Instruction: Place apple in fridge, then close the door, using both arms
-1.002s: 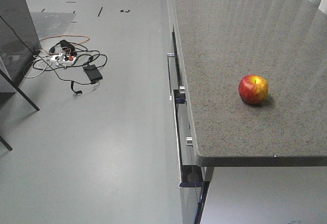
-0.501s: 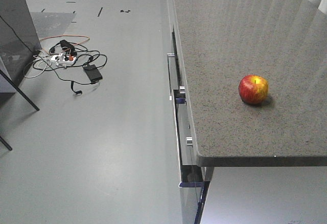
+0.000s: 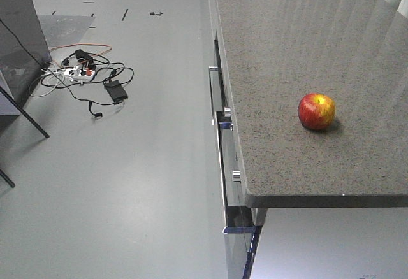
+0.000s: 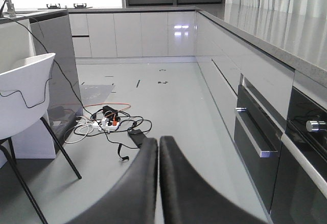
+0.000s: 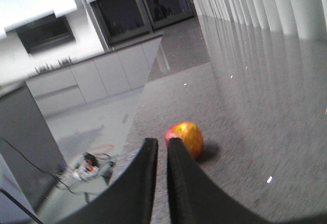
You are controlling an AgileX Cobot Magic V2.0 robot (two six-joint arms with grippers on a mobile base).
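The apple [image 3: 316,111], red with yellow patches, rests on the speckled grey countertop [image 3: 299,30] near its front right part. In the right wrist view the apple [image 5: 185,138] lies just beyond and right of my right gripper [image 5: 162,141], which is shut with a thin gap and holds nothing. My left gripper [image 4: 158,139] is shut and empty, hanging over the grey floor beside the counter's drawers. Neither gripper shows in the front view. The fridge and its door are out of view.
A tangle of cables with a power strip [image 3: 83,74] lies on the floor at the left. A white chair [image 4: 25,91] on thin black legs stands by a dark grey cabinet [image 4: 53,55]. Drawer and oven handles [image 4: 250,137] jut from the counter front.
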